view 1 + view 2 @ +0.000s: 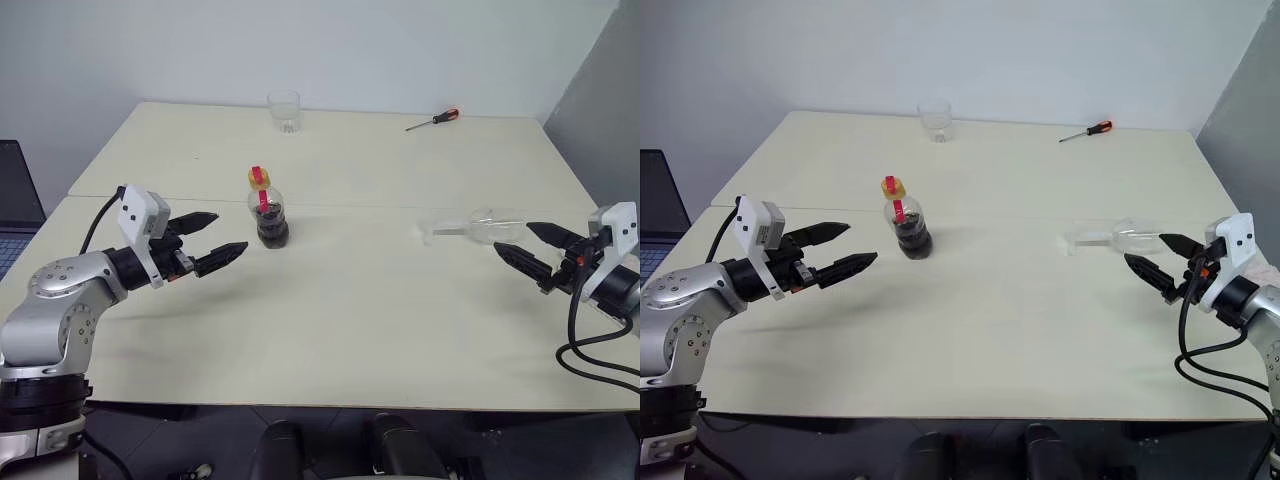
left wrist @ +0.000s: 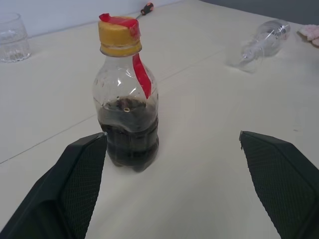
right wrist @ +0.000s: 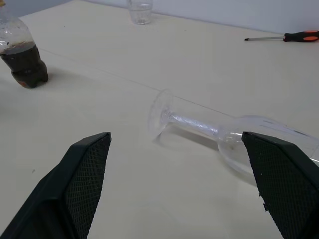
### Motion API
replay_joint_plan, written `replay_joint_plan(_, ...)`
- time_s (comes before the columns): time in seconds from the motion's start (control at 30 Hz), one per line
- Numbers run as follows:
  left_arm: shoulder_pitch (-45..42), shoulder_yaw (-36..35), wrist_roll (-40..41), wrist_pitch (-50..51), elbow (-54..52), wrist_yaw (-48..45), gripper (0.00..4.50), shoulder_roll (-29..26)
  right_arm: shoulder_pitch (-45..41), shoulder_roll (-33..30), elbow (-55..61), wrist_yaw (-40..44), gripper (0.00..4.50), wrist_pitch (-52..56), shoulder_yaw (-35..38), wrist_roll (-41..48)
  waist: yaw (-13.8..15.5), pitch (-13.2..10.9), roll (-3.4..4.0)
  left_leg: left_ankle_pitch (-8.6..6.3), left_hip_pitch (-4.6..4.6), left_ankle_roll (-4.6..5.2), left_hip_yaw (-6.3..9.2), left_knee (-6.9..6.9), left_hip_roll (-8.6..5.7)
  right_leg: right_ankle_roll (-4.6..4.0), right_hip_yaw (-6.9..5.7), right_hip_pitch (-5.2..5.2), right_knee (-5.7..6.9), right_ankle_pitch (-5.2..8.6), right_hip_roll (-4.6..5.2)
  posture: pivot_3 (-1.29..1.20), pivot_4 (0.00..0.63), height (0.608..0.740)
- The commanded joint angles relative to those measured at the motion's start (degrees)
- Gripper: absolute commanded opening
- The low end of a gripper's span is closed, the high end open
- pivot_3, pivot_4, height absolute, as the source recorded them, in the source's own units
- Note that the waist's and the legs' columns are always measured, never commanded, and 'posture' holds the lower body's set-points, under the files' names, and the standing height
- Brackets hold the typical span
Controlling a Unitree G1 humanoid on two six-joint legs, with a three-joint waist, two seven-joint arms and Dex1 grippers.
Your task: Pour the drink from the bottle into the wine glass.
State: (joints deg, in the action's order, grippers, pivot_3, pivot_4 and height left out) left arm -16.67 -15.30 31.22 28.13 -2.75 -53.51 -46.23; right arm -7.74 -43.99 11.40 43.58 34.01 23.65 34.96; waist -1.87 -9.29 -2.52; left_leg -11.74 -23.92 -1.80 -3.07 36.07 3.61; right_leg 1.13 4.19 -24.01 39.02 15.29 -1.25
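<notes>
Cola (image 2: 128, 144) filled roughly the lower half of the single bottle (image 1: 268, 212), which stood upright left of centre on the table (image 1: 350, 310) with its yellow cap (image 2: 118, 36) on, so nothing could be poured yet. One wine glass (image 1: 480, 226) lay on its side at the right, foot toward the bottle, and probably needed standing up first. The left gripper (image 1: 208, 241) hovered just left of the bottle with its jaws spread wide and nothing between them; the right gripper (image 1: 537, 249) faced the glass bowl, equally spread and empty. At the far edge sat one tumbler (image 1: 284, 110) and one screwdriver (image 1: 434, 120).
</notes>
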Motion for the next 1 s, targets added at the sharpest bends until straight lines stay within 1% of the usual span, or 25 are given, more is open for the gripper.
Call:
replay_joint_plan(0.03, -0.99, -1.34, -0.3, -1.48, -1.03, 0.6, 4.48, -0.2, -0.9, -0.83, 0.53, 0.33, 4.5, -1.28, 1.03, -0.04, 0.0, 0.0, 0.0, 0.0, 0.0, 0.0, 0.0, 0.0, 0.0, 0.0, 0.0, 0.0, 0.0, 0.0, 0.0, 0.0, 0.15, 0.74)
replay_joint_plan(0.27, -0.38, -0.91, 0.04, -0.07, -2.2, 0.07, 4.48, -1.07, -1.5, -0.65, 0.19, 0.55, 4.5, -1.23, 0.28, -0.03, 0.0, 0.0, 0.0, 0.0, 0.0, 0.0, 0.0, 0.0, 0.0, 0.0, 0.0, 0.0, 0.0, 0.0, 0.0, 0.0, 0.15, 0.74)
replay_joint_plan(0.37, -1.45, -1.59, 2.1, 1.12, -4.05, 0.54, 4.48, -0.36, -1.83, -0.39, 0.59, 0.28, 4.5, -0.89, -0.14, 0.2, 0.01, 0.0, 0.0, 0.0, 0.0, 0.0, 0.0, 0.0, 0.0, 0.0, 0.0, 0.0, 0.0, 0.0, 0.0, 0.0, 0.15, 0.74)
replay_joint_plan(0.57, -0.41, -1.06, 0.25, -0.05, -2.01, 1.56, 4.48, 0.5, -1.41, 1.02, 2.23, -0.79, 4.5, -0.49, -1.16, 0.68, -0.03, 0.0, 0.0, 0.0, 0.01, 0.0, 0.0, 0.0, 0.0, 0.0, 0.0, 0.0, 0.0, 0.0, 0.0, 0.0, 0.15, 0.74)
replay_joint_plan(0.73, -1.13, -3.34, -3.01, -4.81, 4.09, 7.97, 4.48, 4.22, -1.38, 2.68, 5.66, -2.03, 4.5, 0.54, -2.3, 1.85, 0.0, 0.01, 0.01, 0.0, 0.0, 0.0, 0.01, 0.01, 0.0, 0.0, 0.0, 0.0, 0.02, 0.0, 0.0, 0.0, 0.15, 0.74)
replay_joint_plan(0.83, -3.15, -1.27, -7.24, -8.74, 8.61, 13.02, 4.48, 7.47, -3.58, 3.71, 7.56, -2.99, 4.5, 1.0, -4.55, 1.88, 0.02, 0.01, 0.01, 0.0, 0.0, 0.0, 0.01, 0.01, 0.01, 0.0, 0.0, 0.01, 0.02, 0.0, 0.0, 0.0, 0.15, 0.74)
replay_joint_plan(0.93, -5.22, 1.78, -11.42, -14.43, 13.75, 14.88, 4.48, 11.07, -6.29, 4.77, 7.86, -3.63, 4.5, 1.27, -6.41, 1.7, 0.13, 0.01, 0.01, 0.0, 0.0, 0.0, 0.03, 0.04, -0.02, 0.03, -0.02, 0.03, 0.03, -0.03, 0.0, 0.0, 0.15, 0.74)
replay_joint_plan(1.0, -6.46, 3.35, -12.02, -16.79, 15.83, 14.81, 4.48, 14.28, -8.17, 5.19, 8.81, -3.49, 4.5, 1.92, -7.87, 2.23, 0.17, 0.01, 0.0, 0.0, -0.01, 0.0, 0.01, 0.04, -0.03, 0.03, -0.01, 0.05, 0.0, -0.03, 0.0, 0.0, 0.15, 0.74)
